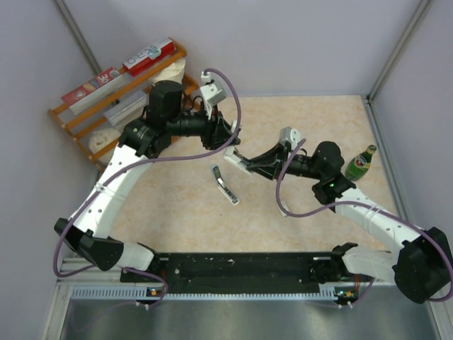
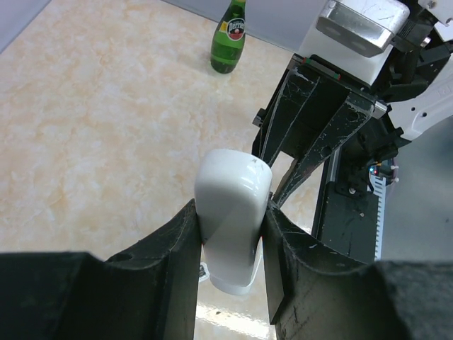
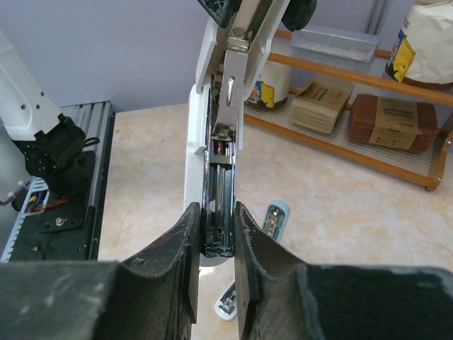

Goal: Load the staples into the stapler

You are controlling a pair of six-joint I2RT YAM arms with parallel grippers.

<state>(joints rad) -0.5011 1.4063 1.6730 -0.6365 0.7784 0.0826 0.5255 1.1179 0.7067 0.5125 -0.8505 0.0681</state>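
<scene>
While braced for loading, white stapler (image 2: 233, 180) clamped at its rear in half-closed left pincer (image 2: 232, 218), off the surface (image 2: 106, 127); right pincer (image 3: 216, 214) nearly shut on exposed magazine (image 3: 216, 180), presumably steadying it; staples not discernible.

Overhead; wrists close (sharing stapler (image 2: 232, 212)).

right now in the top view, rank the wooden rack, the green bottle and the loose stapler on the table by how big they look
1. wooden rack, by far the largest
2. green bottle
3. loose stapler, about as long as the bottle but thinner, so these two are a close call
</scene>
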